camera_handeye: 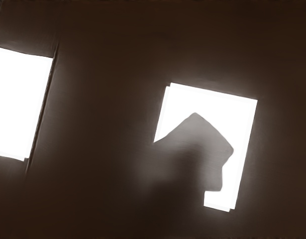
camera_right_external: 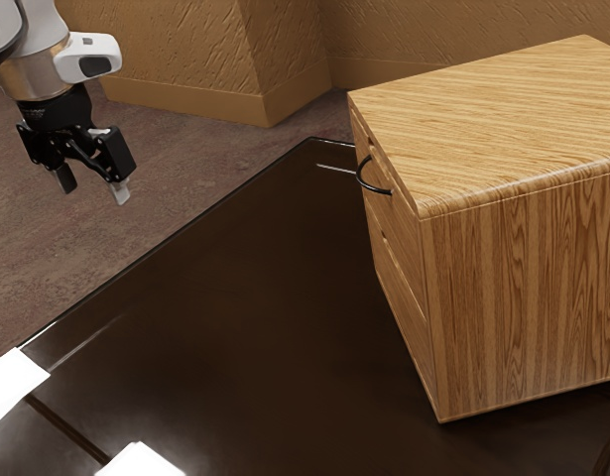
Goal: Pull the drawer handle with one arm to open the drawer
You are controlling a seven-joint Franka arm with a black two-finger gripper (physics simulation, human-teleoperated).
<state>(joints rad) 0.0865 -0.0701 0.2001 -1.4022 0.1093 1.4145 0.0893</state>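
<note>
A light wooden cabinet [camera_right_external: 503, 208] stands on the dark glossy table [camera_right_external: 245, 327] at the exterior view's right. Its drawer fronts face the exterior view's left, and the top drawer [camera_right_external: 379, 178] sits flush with the cabinet, carrying a thin black curved handle [camera_right_external: 369, 178]. My gripper [camera_right_external: 91, 183] hangs high at the upper left, well away from the handle, open with nothing between its fingers. The wrist view looks down on the dark table top [camera_handeye: 108, 59], where bright white reflections [camera_handeye: 207, 144] show with the hand's shadow across one.
A tan textured wall with a baseboard [camera_right_external: 215, 99] runs behind the table, above a brown carpet floor [camera_right_external: 185, 169]. Bright reflections [camera_right_external: 7, 382] lie on the table near its front left corner. Open table surface stretches between my gripper and the cabinet.
</note>
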